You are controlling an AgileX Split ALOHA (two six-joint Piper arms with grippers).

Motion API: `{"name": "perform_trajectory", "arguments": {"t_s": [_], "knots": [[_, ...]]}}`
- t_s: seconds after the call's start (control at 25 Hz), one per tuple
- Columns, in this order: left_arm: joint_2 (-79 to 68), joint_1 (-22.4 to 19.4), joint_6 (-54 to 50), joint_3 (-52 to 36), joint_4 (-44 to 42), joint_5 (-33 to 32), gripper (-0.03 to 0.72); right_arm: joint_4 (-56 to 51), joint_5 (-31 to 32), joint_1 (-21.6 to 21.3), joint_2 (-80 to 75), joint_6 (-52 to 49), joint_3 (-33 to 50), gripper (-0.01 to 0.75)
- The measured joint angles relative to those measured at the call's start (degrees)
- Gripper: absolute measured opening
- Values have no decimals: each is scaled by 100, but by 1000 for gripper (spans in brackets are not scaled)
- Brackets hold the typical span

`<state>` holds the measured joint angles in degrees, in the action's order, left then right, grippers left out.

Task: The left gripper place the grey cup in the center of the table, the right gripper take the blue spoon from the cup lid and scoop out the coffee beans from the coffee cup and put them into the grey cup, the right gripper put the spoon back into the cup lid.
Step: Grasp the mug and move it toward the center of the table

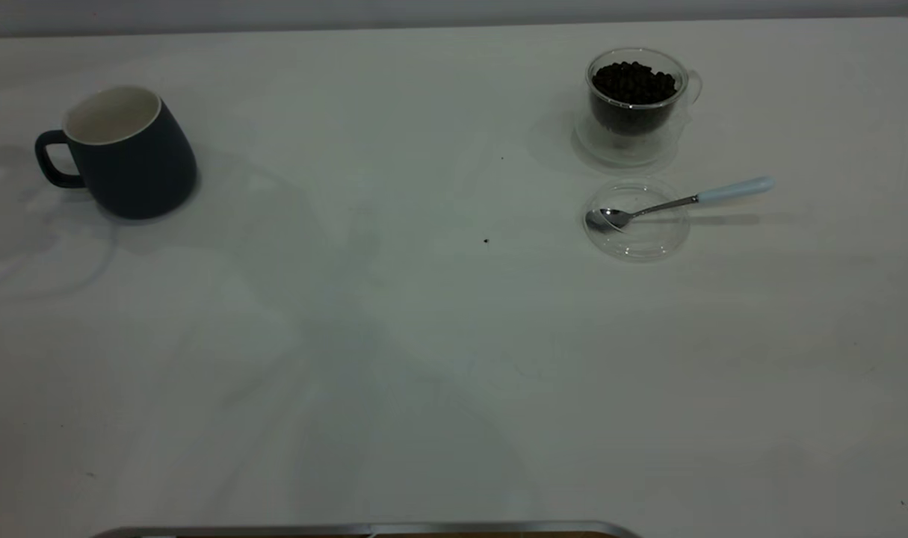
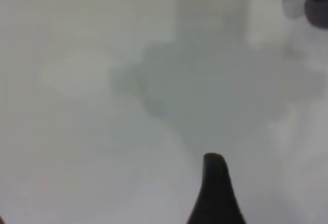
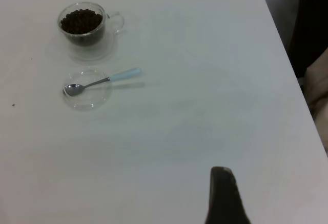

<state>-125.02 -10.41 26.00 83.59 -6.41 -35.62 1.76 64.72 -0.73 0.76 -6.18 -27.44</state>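
Plain white worktop (image 1: pixel 424 359), faintly shadowed and dotted with a couple of dark specks, rounded at its far right corner beside a grey wall. Well left of the coffee cup (image 1: pixel 637 101) full of beans (image 1: pixel 633 82): grey cup (image 1: pixel 121 153), upright; just in front of it: lid (image 1: pixel 637 220) with blue spoon (image 1: pixel 681 202), bowl inside, handle over the rim. Only one dark tip of each gripper visible, left (image 2: pixel 218 193) and right (image 3: pixel 225 198); jaws impossible to tell.

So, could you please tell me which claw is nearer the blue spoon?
Probably right: the right claw faces the blue spoon across the table; the left claw has it out of view.
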Motion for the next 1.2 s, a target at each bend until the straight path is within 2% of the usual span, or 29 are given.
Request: {"name": "perform_trajectory", "arguments": {"t_s": [0.28,0.56,0.96,1.2], "knots": [[-372,423,661,13,-165,903,587,0,0,0,0,0,0,528],[-608,670,1114,20,-426,1035,582,0,0,0,0,0,0,528],[-917,708,1351,33,-785,1865,580,0,0,0,0,0,0,528],[-1096,884,1779,40,-821,1957,580,0,0,0,0,0,0,528]]}}
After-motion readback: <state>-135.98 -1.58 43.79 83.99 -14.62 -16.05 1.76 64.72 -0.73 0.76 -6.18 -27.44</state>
